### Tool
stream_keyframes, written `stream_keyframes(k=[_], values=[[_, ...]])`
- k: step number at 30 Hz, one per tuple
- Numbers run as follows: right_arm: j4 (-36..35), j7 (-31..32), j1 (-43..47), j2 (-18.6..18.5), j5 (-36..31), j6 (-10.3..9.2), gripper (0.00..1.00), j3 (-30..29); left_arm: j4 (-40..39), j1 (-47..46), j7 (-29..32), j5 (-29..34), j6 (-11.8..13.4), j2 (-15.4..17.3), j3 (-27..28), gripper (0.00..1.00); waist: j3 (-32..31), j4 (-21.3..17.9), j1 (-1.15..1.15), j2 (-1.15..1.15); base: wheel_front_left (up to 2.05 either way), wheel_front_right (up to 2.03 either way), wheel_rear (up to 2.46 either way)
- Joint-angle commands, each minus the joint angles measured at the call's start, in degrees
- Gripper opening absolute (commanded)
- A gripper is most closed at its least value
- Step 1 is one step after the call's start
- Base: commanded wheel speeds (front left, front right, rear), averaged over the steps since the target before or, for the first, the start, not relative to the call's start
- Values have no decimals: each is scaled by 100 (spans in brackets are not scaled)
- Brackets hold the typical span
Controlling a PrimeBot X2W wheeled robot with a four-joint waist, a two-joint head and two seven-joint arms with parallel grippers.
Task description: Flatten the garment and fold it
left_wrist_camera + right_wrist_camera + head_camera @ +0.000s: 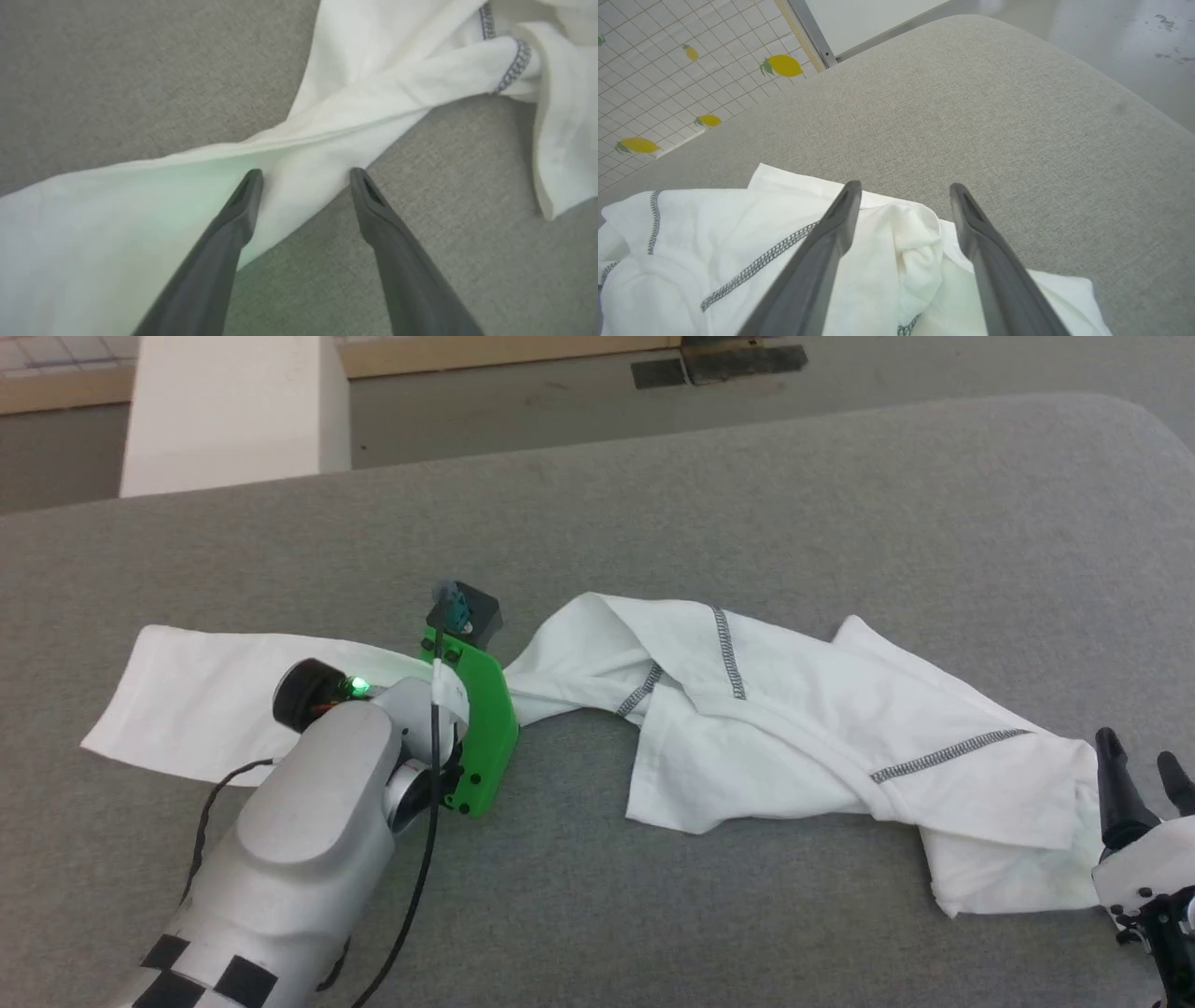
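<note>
the garment point(747, 737) sprawls crumpled across the grey table point(840, 504) from 9 to 4 o'clock; left gripper point(306, 179) spread wide over its sleeve point(93, 224), right gripper point(906, 191) spread wide over the bunched end at 4 o'clock, both gripping nothing

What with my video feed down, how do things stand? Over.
Garment crumpled, unfolded, twisted mid-length. Left gripper open over the twist. Right gripper open over its bunched end. White box beyond far edge.

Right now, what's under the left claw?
The shirt: a flat white strip of it lies beneath the open left claw, on the grey surface. Anything beneath the shirt is hidden.
</note>
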Motion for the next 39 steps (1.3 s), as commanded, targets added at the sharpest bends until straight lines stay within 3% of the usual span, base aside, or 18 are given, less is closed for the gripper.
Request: stream_keyframes(k=[1,5,7,8,10,14,19,26,30,31,32,35,39], values=[[29,-85,-92,-1,34,-9,100,-3,40,-48,36,-120,-22,90,-84,100,228,-226,0,0,0,0,0],[86,-158,-103,-1,17,-9,100,-18,137,90,15,-269,-22,210,-372,100,258,-244,0,0,0,0,0],[110,-179,-97,-1,6,-9,100,-43,175,114,-222,-232,-22,268,-438,9,234,-194,0,0,0,0,0],[117,-181,-92,-1,-6,-9,100,-45,206,123,-382,-239,-6,267,-394,0,223,-162,0,0,0,0,0],[131,-180,-83,-1,-25,-9,100,-43,284,127,-746,-340,104,242,-191,0,178,-74,0,0,0,0,0],[125,-173,-65,-1,-49,-9,100,34,335,55,-1805,-911,549,214,790,0,44,127,0,0,0,0,0],[140,-125,3,-1,-98,-9,100,53,264,163,-2720,-1310,763,509,1616,0,-194,465,0,0,0,0,0],[160,-87,89,-1,-114,-9,100,149,34,1263,-3067,-1786,1331,850,2384,0,-409,858,0,0,0,0,0],[172,-83,109,-1,-102,-9,100,192,-170,2065,-2976,-2120,1503,748,2590,0,-454,1024,0,0,0,0,0],[171,-76,116,-1,-101,-9,100,203,-253,2186,-2948,-2219,1482,677,2618,12,-459,1069,0,0,0,0,0],[166,-64,118,-1,-112,-9,100,231,-362,2297,-2960,-2290,1481,624,2650,100,-462,1108,0,0,0,0,0],[126,-39,93,-1,-174,-9,100,363,-776,2436,-3226,-2321,1403,567,2723,100,-490,1174,0,0,0,0,0],[-39,66,41,-1,-396,-9,100,804,-1445,2563,-4238,-1915,1367,656,2863,100,-526,1210,0,0,0,0,0]])
